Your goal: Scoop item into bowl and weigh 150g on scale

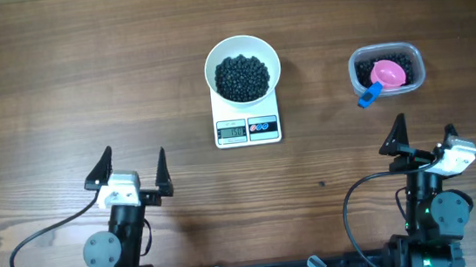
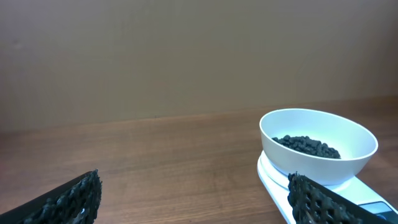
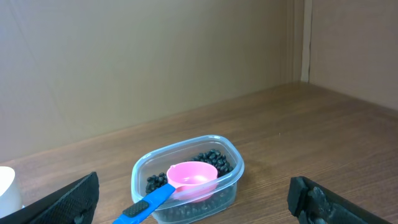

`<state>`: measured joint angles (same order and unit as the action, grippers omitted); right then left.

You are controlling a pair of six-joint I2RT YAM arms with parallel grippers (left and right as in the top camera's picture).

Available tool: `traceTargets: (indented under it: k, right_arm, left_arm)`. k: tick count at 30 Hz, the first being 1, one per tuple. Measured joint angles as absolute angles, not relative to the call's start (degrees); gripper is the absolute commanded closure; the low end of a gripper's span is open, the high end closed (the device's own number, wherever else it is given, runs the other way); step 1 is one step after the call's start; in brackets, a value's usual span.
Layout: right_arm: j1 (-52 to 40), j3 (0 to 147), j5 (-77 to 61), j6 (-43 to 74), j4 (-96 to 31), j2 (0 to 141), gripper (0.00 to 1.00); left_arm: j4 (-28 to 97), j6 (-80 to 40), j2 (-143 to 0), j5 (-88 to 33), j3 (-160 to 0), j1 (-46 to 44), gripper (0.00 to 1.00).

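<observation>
The white bowl [image 1: 241,56] stands on the white scale [image 1: 247,130] at the table's middle, filled with black beans [image 1: 242,77]. In the left wrist view the bowl [image 2: 318,155] sits on the scale [image 2: 273,180] at right, beans [image 2: 308,145] inside. More beans [image 1: 363,72] lie in a clear tub [image 1: 387,69] at right, with a pink scoop [image 1: 388,73] with a blue handle resting in it. My left gripper [image 1: 133,168] stands open near the front left, empty. My right gripper [image 1: 423,129] is open too, just in front of the tub [image 3: 186,180] and scoop [image 3: 193,177], touching neither.
Bare wooden tabletop [image 1: 84,78] surrounds the scale and tub. A brown wall [image 3: 155,56] rises behind the table. Black cables [image 1: 38,240] loop beside both arm bases at the front edge.
</observation>
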<state>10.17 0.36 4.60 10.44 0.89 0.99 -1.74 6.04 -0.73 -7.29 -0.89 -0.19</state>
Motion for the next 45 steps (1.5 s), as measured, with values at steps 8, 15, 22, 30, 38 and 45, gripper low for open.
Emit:
traceTargets:
  k: [8, 15, 22, 30, 38, 45]
  right_arm:
    - [10.2, 0.4, 4.6, 10.4, 0.9, 1.0, 0.0]
    - [10.2, 0.4, 4.6, 10.4, 0.9, 1.0, 0.0]
    - [10.2, 0.4, 4.6, 10.4, 0.9, 1.0, 0.0]
    - [10.2, 0.4, 4.6, 10.4, 0.9, 1.0, 0.0]
    - [10.2, 0.4, 4.6, 10.4, 0.9, 1.0, 0.0]
    - [10.2, 0.4, 4.6, 10.4, 0.9, 1.0, 0.0]
  left_arm:
    - [3.7, 5.4, -0.7, -7.5, -0.7, -0.2, 0.0]
    - [3.6, 4.8, -0.7, -7.5, -0.7, -0.2, 0.0]
    - [3.6, 4.8, -0.7, -7.5, -0.7, -0.2, 0.0]
    - [3.6, 4.6, -0.7, -7.5, -0.7, -0.2, 0.0]
    - [3.6, 4.5, -0.7, -7.5, -0.7, -0.2, 0.0]
    - [3.6, 4.4, -0.7, -7.5, -0.7, -0.2, 0.0]
